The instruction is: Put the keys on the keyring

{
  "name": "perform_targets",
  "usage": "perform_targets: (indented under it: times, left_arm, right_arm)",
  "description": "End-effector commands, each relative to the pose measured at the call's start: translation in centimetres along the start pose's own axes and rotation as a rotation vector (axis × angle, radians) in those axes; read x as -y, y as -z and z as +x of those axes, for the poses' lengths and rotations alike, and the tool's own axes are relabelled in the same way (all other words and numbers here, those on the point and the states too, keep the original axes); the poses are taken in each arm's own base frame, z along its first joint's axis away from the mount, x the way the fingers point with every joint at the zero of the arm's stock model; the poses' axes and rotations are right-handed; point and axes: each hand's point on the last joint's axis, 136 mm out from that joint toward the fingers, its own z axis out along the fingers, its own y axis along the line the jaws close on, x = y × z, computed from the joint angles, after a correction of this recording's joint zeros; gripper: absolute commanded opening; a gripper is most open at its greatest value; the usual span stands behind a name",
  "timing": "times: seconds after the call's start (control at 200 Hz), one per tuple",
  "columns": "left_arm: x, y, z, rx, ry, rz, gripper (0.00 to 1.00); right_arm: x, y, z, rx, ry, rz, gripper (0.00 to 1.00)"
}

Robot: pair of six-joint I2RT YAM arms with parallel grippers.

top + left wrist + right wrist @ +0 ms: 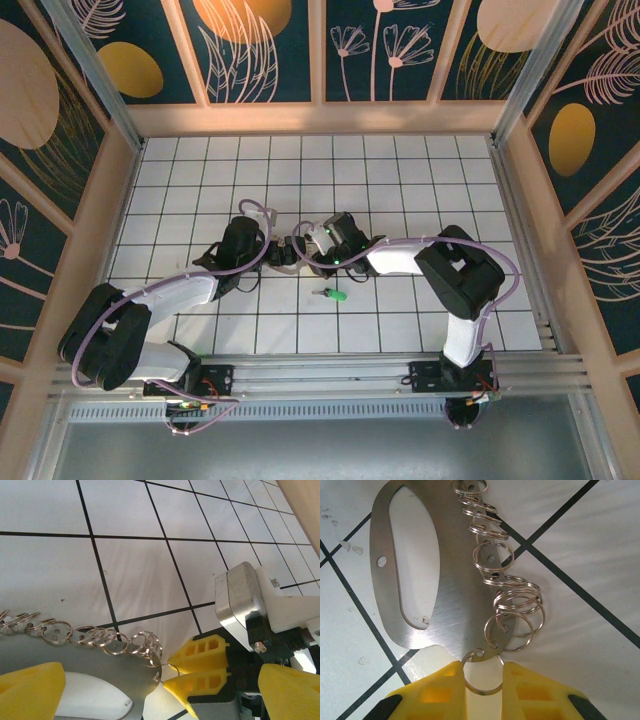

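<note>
The keyring (455,605) is a flat steel plate with an oval cut-out and several small split rings along one edge; it also shows in the left wrist view (90,665). My right gripper (482,672) has its yellow fingers pressed on both sides of the end split ring (481,689). Its fingers (200,652) meet at the plate's tip. My left gripper (160,700) stands wide open over the plate, one finger on each side, holding nothing. The green-headed key (338,296) lies alone on the tiles, just in front of both grippers (290,252).
White tiled table (400,170) with wooden walls round three sides. The two arms meet at the middle of the table, wrist to wrist. An aluminium rail (330,375) runs along the near edge.
</note>
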Motion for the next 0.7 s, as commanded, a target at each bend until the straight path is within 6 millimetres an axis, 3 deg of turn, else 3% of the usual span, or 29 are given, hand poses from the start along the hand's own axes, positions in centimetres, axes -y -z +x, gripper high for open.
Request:
perform_targets:
  times: [0.0, 0.696]
  left_arm:
    - [1.1, 0.3, -1.3, 0.042, -0.001, 0.033, 0.99]
    - [1.5, 0.6, -2.2, 0.062, -0.007, 0.033, 0.99]
  right_arm:
    - [-0.9, 0.5, -0.4, -0.002, 0.022, -0.023, 0.00]
    - [0.4, 5.4, -3.8, 0.150, -0.069, -0.091, 0.00]
